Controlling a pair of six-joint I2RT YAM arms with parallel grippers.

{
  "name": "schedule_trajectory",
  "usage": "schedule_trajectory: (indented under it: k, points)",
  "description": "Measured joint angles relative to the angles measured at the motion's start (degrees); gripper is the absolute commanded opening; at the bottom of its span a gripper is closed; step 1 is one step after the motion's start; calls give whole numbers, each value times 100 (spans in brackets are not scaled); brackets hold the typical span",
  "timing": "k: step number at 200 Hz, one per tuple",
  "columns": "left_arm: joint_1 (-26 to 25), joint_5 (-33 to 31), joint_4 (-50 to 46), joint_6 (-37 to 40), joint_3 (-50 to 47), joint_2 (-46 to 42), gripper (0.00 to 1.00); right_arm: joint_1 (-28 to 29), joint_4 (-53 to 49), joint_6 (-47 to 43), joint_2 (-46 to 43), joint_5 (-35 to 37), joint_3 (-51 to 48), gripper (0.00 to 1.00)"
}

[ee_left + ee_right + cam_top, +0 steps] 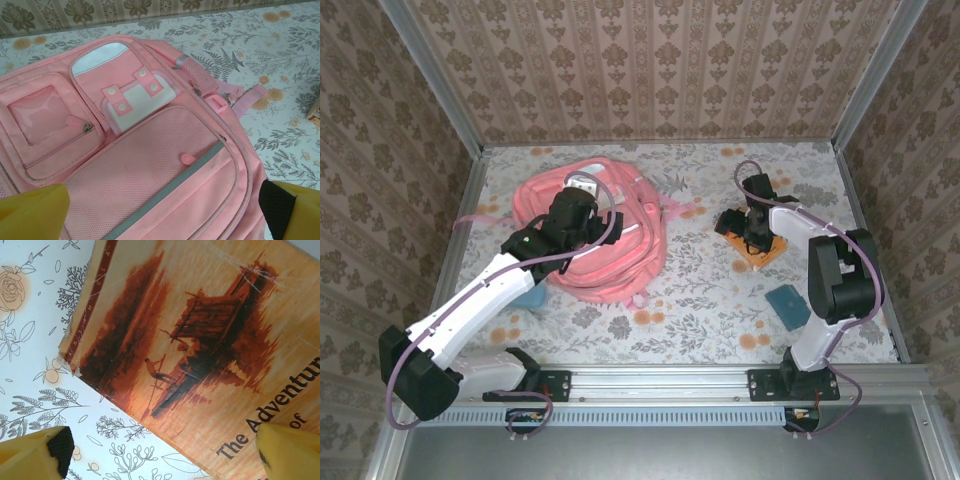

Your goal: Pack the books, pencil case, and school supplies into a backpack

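Observation:
The pink backpack (620,250) lies flat at the table's left middle, front pockets up. In the left wrist view its mesh pocket, grey stripe and white patches (145,95) show. My left gripper (576,207) hovers over the backpack, open, with its yellow fingers (32,212) wide apart and nothing between them (162,220). The orange-brown booklet (765,250) lies on the right side; its cover (210,340) carries a raft picture. My right gripper (753,236) is just above it, open (165,455), straddling the booklet's lower edge. The navy books are out of view.
A flat teal square (787,305) lies near the right arm's base. A light-blue item (532,297) sits beside the left forearm. The floral tablecloth (700,300) is ringed by patterned walls and a metal rail along the front.

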Motion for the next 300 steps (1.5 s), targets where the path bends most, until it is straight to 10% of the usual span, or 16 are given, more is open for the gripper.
schedule_trajectory:
  k: [64,137,193,300]
  points:
    - [39,142,7,-94,0,17,100,175,603,592,-376,-361,-616,88]
    - [37,348,66,-326,28,391,100,1915,734,1709,-1403,-245,-1416,85]
    - [37,656,24,-485,144,439,100,1434,2,772,-1742,743,-925,80]
    - [-656,2326,195,-1744,1119,2680,73,758,-356,-258,-758,173,-938,46]
